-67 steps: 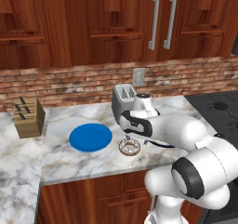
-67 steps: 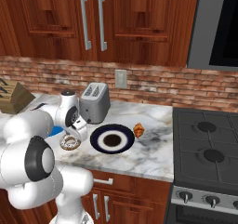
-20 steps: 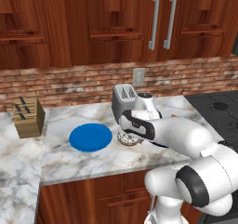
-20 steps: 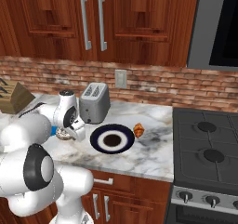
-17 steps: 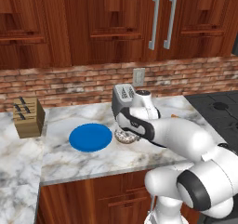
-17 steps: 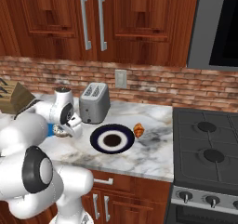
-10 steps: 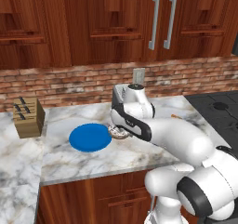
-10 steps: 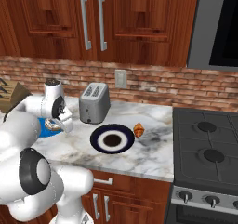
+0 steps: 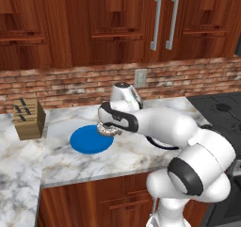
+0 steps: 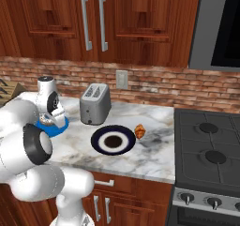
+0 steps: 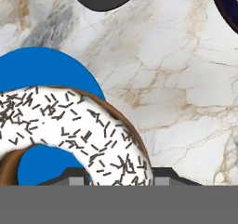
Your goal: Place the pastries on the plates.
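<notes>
I am holding the small ring donut with white icing and dark sprinkles point(image 11: 69, 125) clamped in my pincer point(image 9: 107, 129) over the right edge of the flat bright blue plate point(image 9: 87, 140). I should be centring it before lowering and releasing.

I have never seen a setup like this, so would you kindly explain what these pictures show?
They are rendered pictures of a white robot arm in a simulated kitchen. Two cameras sit behind it, left and right; a third looks along its gripper. On the marble counter lie a blue plate, a navy plate, a toaster, a knife block and a small brown pastry. The gripper holds a sprinkled donut over the blue plate's edge.
</notes>
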